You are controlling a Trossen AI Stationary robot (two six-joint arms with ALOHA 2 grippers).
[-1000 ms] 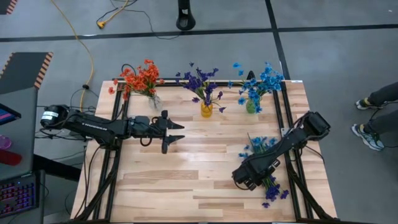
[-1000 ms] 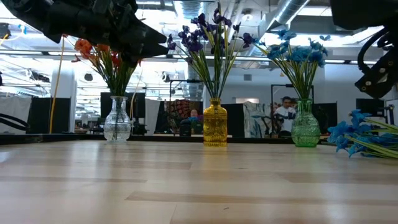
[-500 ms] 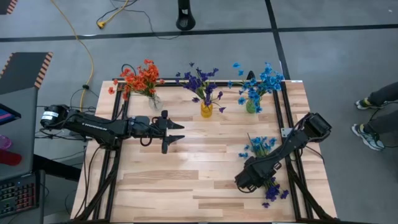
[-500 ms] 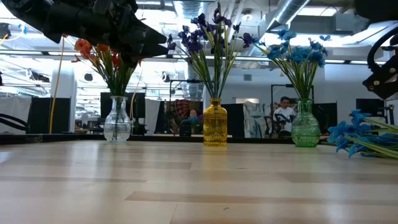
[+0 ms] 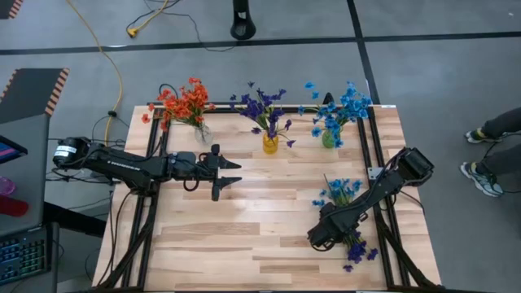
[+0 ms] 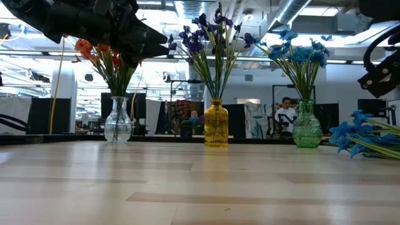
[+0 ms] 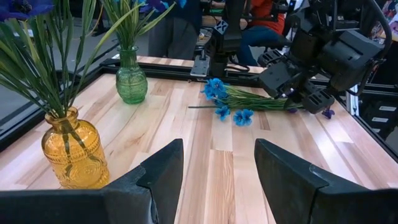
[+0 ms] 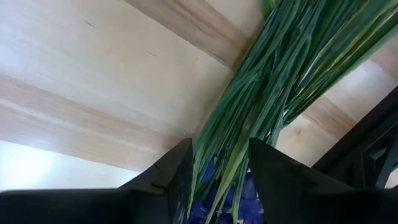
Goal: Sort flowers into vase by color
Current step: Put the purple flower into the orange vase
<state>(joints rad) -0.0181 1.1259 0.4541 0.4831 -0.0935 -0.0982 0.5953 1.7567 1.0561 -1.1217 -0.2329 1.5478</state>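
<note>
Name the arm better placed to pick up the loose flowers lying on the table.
Right. Its gripper is down over the loose flowers, open fingers straddling their stems. The left gripper hangs open mid-table, far from them.

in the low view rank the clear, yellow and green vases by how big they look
1. yellow vase, tallest.
2. green vase, close behind.
3. clear vase, near the green one's size, so their order is unsure.

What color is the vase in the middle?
The middle vase is yellow, like amber glass. It shows best in the low view.
</note>
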